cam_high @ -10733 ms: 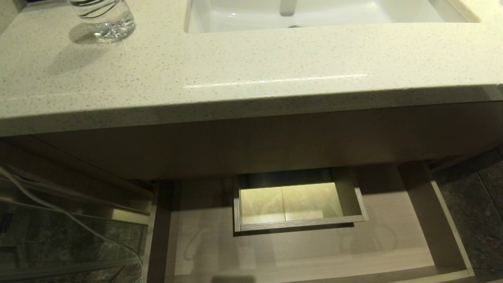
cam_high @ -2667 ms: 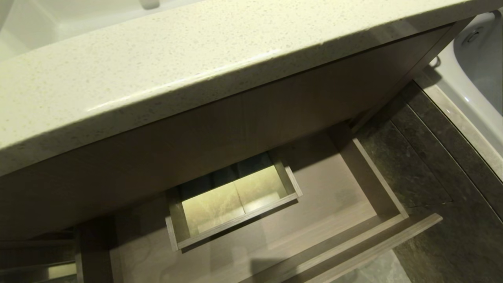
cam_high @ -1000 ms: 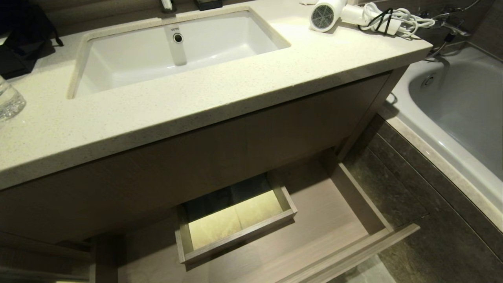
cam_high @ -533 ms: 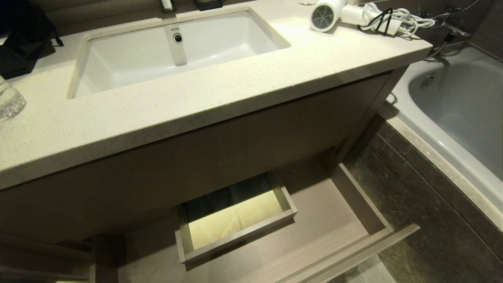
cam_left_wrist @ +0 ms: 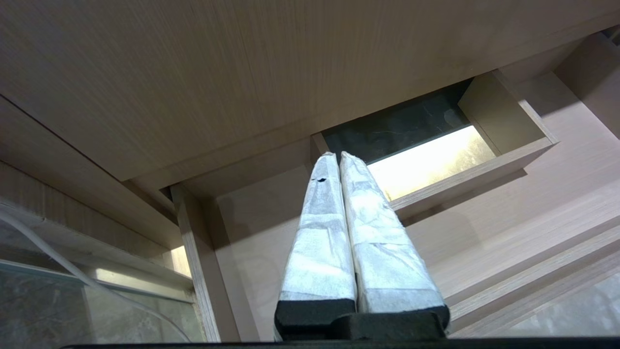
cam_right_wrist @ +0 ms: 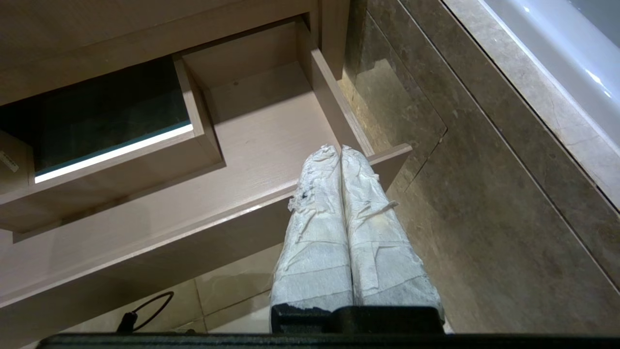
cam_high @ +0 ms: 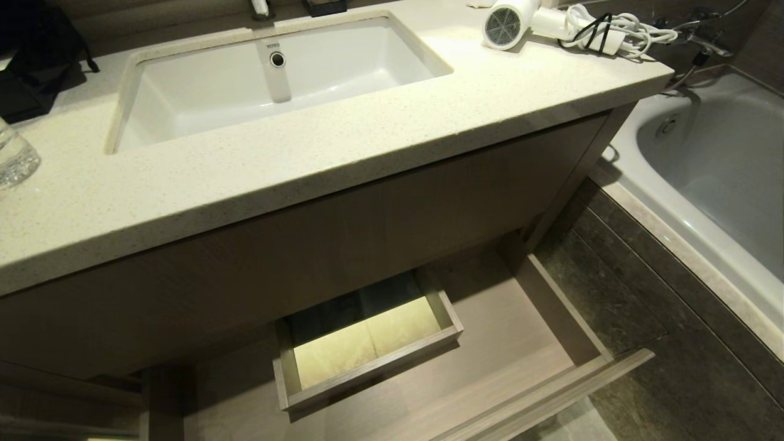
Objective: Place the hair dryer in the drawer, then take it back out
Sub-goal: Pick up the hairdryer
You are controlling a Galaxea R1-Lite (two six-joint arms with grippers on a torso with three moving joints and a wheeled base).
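White hair dryer (cam_high: pixel 511 23) shows only from the head, drawer (cam_high: pixel 539 306) everywhere.

White hair dryer (cam_high: pixel 511 23) lying far right on countertop, cord bundled beside; light-wood drawer (cam_high: pixel 490 343) pulled open, near, below.

— How many dryers up there?
— One small white hair dryer (cam_high: pixel 511 23) with a grey grille.
— Drawers?
— One wide light-wood drawer (cam_high: pixel 520 361). One white rectangular sink (cam_high: pixel 269 76), one white bathtub (cam_high: pixel 716 159), one clear bottle (cam_high: pixel 15 159).
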